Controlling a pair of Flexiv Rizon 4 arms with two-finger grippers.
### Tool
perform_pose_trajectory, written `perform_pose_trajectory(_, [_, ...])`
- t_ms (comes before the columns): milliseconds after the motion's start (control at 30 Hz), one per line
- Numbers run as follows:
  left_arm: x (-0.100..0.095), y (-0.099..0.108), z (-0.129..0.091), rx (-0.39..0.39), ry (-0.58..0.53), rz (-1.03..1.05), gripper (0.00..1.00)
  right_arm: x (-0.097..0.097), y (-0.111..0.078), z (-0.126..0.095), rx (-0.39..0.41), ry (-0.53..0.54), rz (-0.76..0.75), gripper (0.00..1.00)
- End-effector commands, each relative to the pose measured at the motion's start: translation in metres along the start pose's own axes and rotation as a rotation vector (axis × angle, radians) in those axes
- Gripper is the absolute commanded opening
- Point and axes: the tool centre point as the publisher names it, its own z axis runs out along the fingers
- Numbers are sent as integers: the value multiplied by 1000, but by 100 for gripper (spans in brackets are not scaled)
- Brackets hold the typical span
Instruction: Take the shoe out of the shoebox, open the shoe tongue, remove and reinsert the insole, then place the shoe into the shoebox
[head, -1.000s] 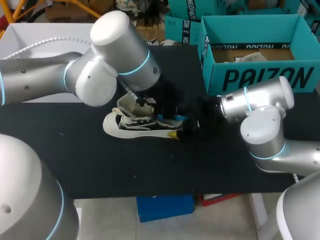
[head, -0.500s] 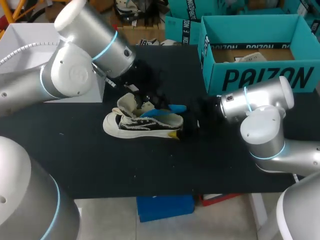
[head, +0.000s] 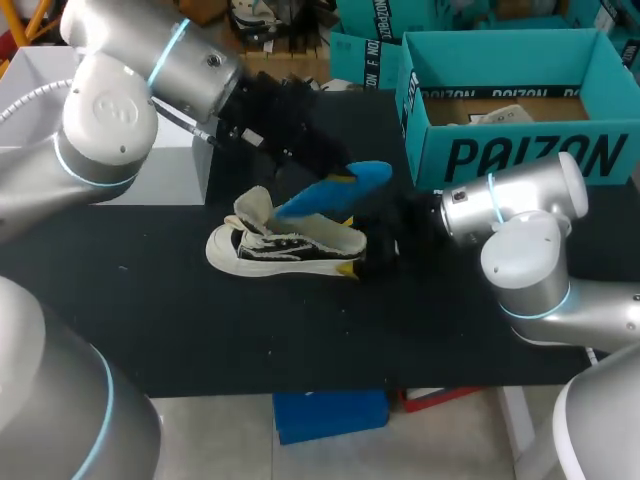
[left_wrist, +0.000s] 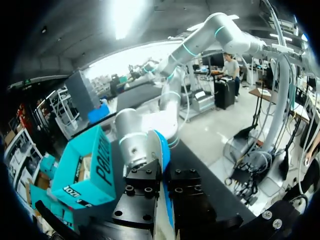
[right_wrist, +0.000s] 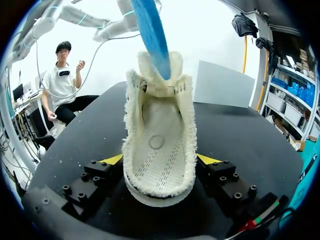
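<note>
You're about halfway through. The black-and-white low-top canvas sneaker (head: 285, 248) is out of the teal cardboard shoebox (head: 515, 155) and sits upright on the black table (head: 300, 340), left of the box and well apart from it, with its toe to the left and its heel to the right. Its cream tongue (head: 254, 207) is folded up and forward, so the mouth of the shoe is open.

Your left gripper (left_wrist: 161, 197) is closed on the blue foam insole (head: 340, 188), which runs between its two finger blocks. The insole hangs tilted in the air above the shoe's heel end, and in the right wrist view its lower end is just over the tongue. I'd count it as out of the shoe, or very nearly so.

Your right gripper (right_wrist: 159, 159) is clamped across the heel, with one yellow tip against each side, and pins the shoe to the table. The bare cream footbed shows between its fingers.

Three steps are left: feed the insole back in toe first, seat it flat down to the heel, then carry the shoe to the far right and lower it into the open box. The box looks to have pale paper or packing lying inside.
</note>
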Motion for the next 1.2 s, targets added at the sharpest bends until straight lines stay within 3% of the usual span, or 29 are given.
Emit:
perform_pose_trajectory(33, [8,-8,-7,124,12,13,0,0,-1,2,2,-1,1,0])
perform_pose_trajectory(300, [11,-23,-6,374,91,-47,0,0,-1,2,2,-1,1,0])
perform_pose_trajectory(967, [12,-23,-5,383,103,-68,0,0,-1,2,2,-1,1,0])
perform_pose_trajectory(1200, [17,-28,-21,599,87,-251,0,0,-1,2,2,-1,1,0])
